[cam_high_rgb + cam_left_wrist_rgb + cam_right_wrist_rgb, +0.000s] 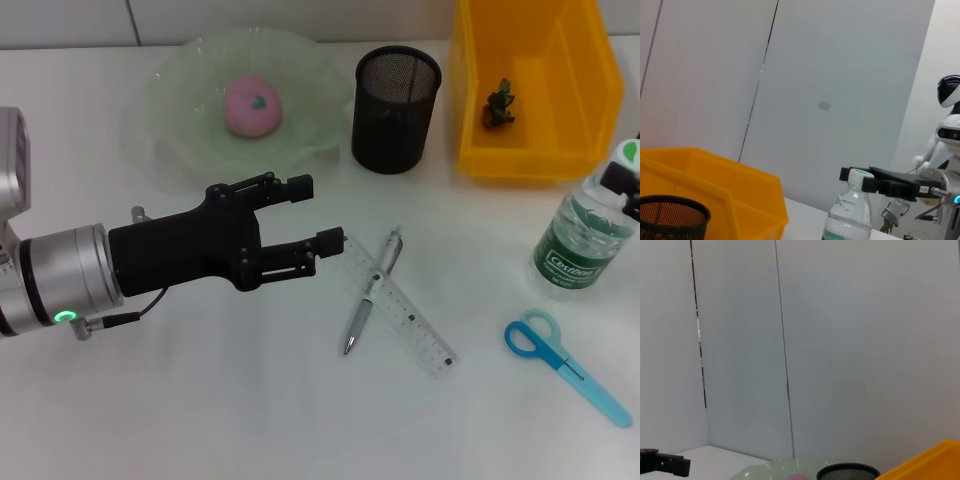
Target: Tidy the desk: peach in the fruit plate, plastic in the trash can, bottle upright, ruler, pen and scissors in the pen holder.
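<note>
A pink peach [253,105] lies in the green glass fruit plate [180,140]. The black mesh pen holder [396,95] stands beside it. A green scrap of plastic [499,105] sits inside the yellow trash can [470,110]. My left gripper [315,214] hovers open, just left of the clear ruler [415,325] and the silver pen [371,293] lying across it. Blue scissors [566,363] lie at the front right. The bottle [583,238] stands upright, with my right gripper [625,192] at its neck, also seen from the left wrist as the right gripper [860,180] by the cap.
The plate, pen holder and trash can line the back of the white table. A white wall rises behind them. The left wrist view shows the pen holder [670,217], the trash can [715,180] and the bottle [850,220].
</note>
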`<act>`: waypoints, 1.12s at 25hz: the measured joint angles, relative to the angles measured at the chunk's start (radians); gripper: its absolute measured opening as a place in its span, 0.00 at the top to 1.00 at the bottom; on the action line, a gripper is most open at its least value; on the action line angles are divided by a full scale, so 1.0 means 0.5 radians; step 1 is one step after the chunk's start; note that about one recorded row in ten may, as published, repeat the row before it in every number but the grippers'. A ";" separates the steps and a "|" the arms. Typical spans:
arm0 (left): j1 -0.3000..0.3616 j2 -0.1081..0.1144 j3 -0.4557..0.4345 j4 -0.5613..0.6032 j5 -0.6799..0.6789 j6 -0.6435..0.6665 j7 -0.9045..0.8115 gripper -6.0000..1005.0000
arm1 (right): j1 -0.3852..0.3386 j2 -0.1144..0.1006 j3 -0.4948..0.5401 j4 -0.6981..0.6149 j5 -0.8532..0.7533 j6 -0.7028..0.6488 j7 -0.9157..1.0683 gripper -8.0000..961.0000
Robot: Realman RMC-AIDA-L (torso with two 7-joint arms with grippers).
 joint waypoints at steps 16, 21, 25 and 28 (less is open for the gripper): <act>0.009 0.000 -0.006 -0.001 -0.001 0.017 0.000 0.24 | -0.013 0.000 -0.002 0.027 0.014 0.009 -0.070 0.55; 0.013 0.000 -0.006 -0.001 -0.001 0.020 0.000 0.24 | -0.026 0.000 0.005 0.062 0.154 0.024 -0.070 0.54; 0.019 0.000 -0.006 -0.002 -0.003 0.020 0.002 0.24 | -0.028 0.000 0.009 0.103 0.259 0.102 -0.071 0.54; 0.022 0.000 -0.003 -0.003 -0.003 0.021 0.002 0.24 | -0.001 0.001 0.009 0.160 0.287 0.152 -0.071 0.53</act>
